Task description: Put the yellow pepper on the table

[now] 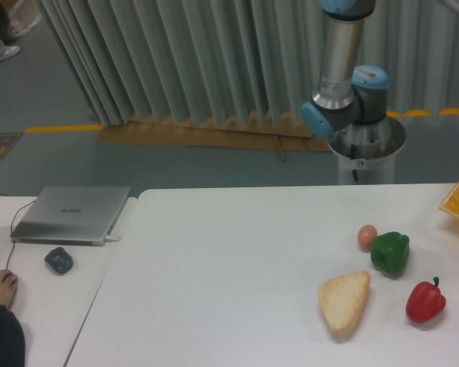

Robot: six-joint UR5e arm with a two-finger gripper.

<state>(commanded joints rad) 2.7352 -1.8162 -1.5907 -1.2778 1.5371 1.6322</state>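
I am seeing only the silver-and-blue arm (pixel 338 69) rising behind the large white surface (pixel 214 267); its jaws are lying outside my view, so I cannot tell how they stand. The yellow pepper is not showing either. On the surface a glossy green pepper (pixel 389 252) is sitting beside a small brown egg (pixel 367 236), near a toast slice (pixel 343 303) and a red pepper (pixel 425 301).
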